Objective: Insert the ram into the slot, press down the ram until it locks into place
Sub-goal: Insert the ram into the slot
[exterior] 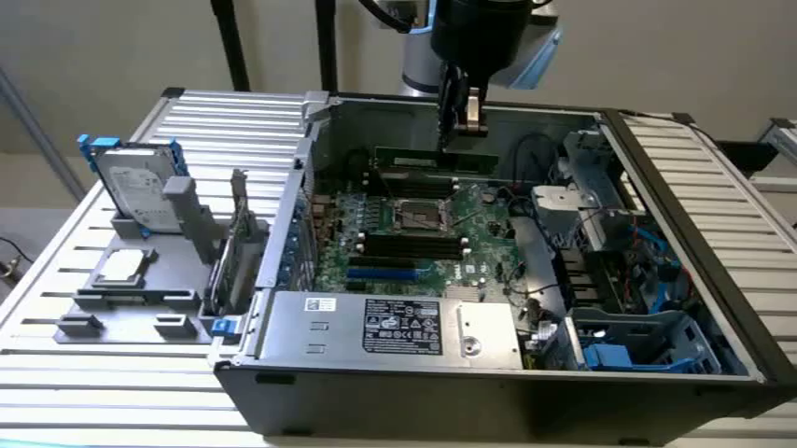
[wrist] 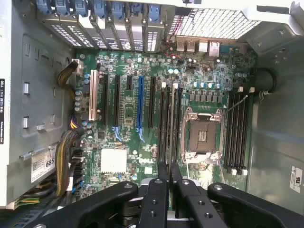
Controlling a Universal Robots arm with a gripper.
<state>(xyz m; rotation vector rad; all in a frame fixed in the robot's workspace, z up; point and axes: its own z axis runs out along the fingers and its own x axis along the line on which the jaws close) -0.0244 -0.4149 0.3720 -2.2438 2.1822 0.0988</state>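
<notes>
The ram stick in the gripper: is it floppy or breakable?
Probably stiff: the ram juts level to both sides of the gripper without sagging. Likely light, being a thin flat strip. Perhaps fragile if twisted, as a thin bare board.

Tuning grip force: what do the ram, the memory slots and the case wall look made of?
The ram: green circuit board, matte, with dark chips on its face.
The slots: black plastic, slightly glossy, with pale end clips.
The case wall: bare grey sheet metal, probably steel, with punched tabs.
</notes>
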